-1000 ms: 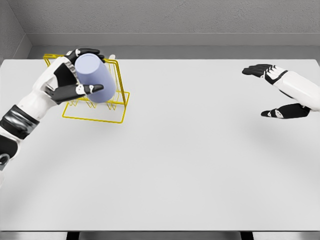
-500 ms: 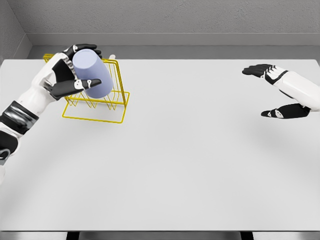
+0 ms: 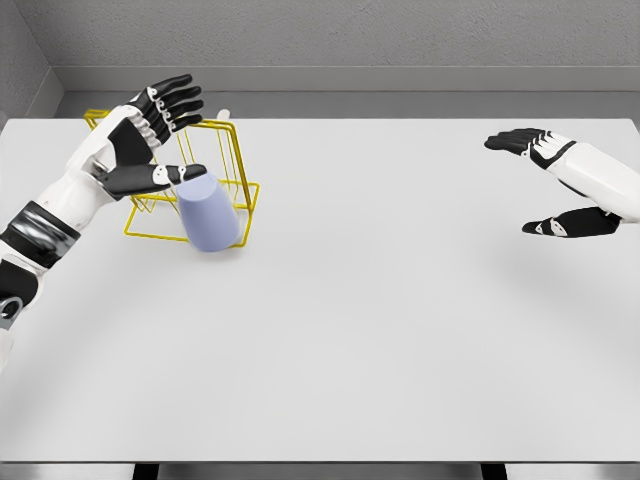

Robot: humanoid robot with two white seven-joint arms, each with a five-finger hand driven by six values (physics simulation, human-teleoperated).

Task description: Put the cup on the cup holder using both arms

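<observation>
Left hand (image 3: pixel 150 135) fingers spread, gripping nothing; lavender cup (image 3: pixel 208 214) upside-down at yellow wire cup holder (image 3: pixel 222 150) front edge. Right hand (image 3: pixel 545 180) open, empty, well apart. Advice: confirm cup seated before withdrawing.

The cup holder (image 3: pixel 190 180) is standing on the table (image 3: pixel 380 330) at about ten o'clock, near the far left corner. The cup (image 3: pixel 208 214) is sitting at the holder's front edge, at its five o'clock side, touching the wire base. The left hand (image 3: pixel 145 140) is hanging just above the holder, at eleven o'clock from the cup and apart from it. The right hand (image 3: pixel 555 185) is hovering at two o'clock, well apart from them.
</observation>
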